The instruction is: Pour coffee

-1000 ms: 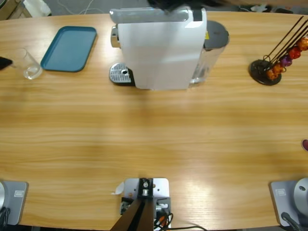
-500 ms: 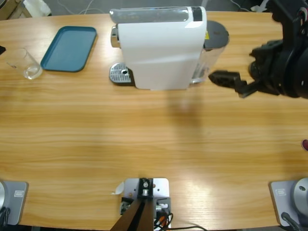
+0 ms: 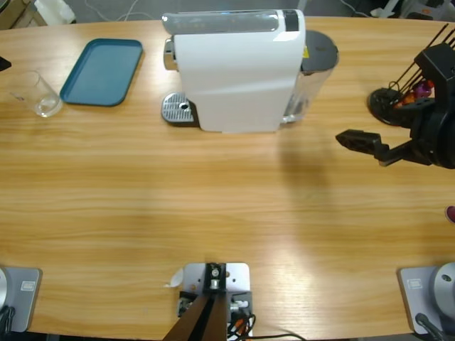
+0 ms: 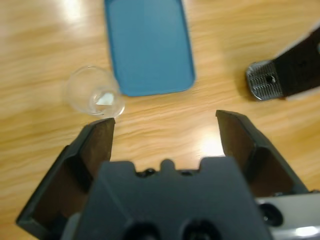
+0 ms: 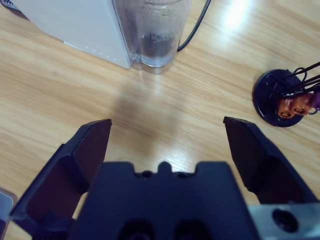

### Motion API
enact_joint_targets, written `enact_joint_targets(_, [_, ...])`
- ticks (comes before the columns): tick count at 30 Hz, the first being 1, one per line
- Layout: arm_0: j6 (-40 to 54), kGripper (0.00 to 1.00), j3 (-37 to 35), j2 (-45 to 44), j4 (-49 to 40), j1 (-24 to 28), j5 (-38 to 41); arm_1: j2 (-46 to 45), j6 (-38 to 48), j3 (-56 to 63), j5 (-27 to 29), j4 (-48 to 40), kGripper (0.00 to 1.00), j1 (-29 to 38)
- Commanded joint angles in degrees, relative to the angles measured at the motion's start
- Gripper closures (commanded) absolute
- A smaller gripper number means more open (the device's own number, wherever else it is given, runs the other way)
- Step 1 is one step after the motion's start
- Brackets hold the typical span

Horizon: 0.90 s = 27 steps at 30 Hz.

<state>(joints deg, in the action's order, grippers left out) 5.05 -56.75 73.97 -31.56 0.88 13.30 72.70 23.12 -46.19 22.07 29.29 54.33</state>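
Glass (image 3: 37,94) stands empty at the far left of the wooden table (image 3: 213,206), just beside the blue tray (image 3: 102,71). In the left wrist view the left gripper (image 4: 165,127) hangs over bare wood with its jaws spread wide and nothing between them; the glass (image 4: 95,95) lies just beyond its left jaw, touching the tray's (image 4: 147,45) corner as seen from there, and the drip grate (image 4: 265,85) shows off to the right. At the table's middle rear sits the white coffee machine (image 3: 238,71), its drip grate (image 3: 179,109) on its left side and its clear water tank (image 3: 313,71) on its right. Right of it, the right gripper (image 3: 362,142) comes in from the right edge, jaws apart and empty above the wood. Its wrist view looks down on the water tank (image 5: 152,35), a black cord (image 5: 192,30) and the capsule holder (image 5: 285,97). That holder (image 3: 394,106) stands near the right edge, carrying orange and purple capsules (image 3: 419,91).
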Motion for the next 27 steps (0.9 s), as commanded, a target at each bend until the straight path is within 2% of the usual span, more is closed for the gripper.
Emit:
enact_joint_targets(1, [-2.9,0.087,5.9,3.7,5.5,2.2,1.1,-0.6,-2.9,3.6,-1.2,-4.2,0.004,-1.6])
enact_joint_targets(6, [-2.8,0.144,12.0,5.3,14.7,2.1,0.7,-0.2,-4.2,5.5,-2.6,-8.0,0.009,-4.1])
enact_joint_targets(9, [-2.5,0.193,12.9,5.5,16.3,2.8,-1.1,0.1,-5.0,6.3,-4.6,-9.7,0.009,-6.7])
enact_joint_targets(16, [-2.5,0.184,13.6,7.1,21.0,2.7,-3.9,0.2,-6.6,8.0,-8.0,-13.1,0.018,-9.7])
enact_joint_targets(20, [-2.7,0.168,13.7,10.3,23.7,2.8,-4.4,-0.3,-7.1,8.3,-8.6,-13.5,0.011,-9.9])
enact_joint_targets(24, [-3.2,0.105,13.7,12.5,25.6,3.7,-5.2,0.3,-7.4,8.4,-8.7,-14.0,0.000,-9.9])
enact_joint_targets(27, [-4.2,0.106,13.7,14.1,26.4,4.9,-5.8,0.7,-7.6,8.4,-8.8,-14.0,0.000,-9.9])
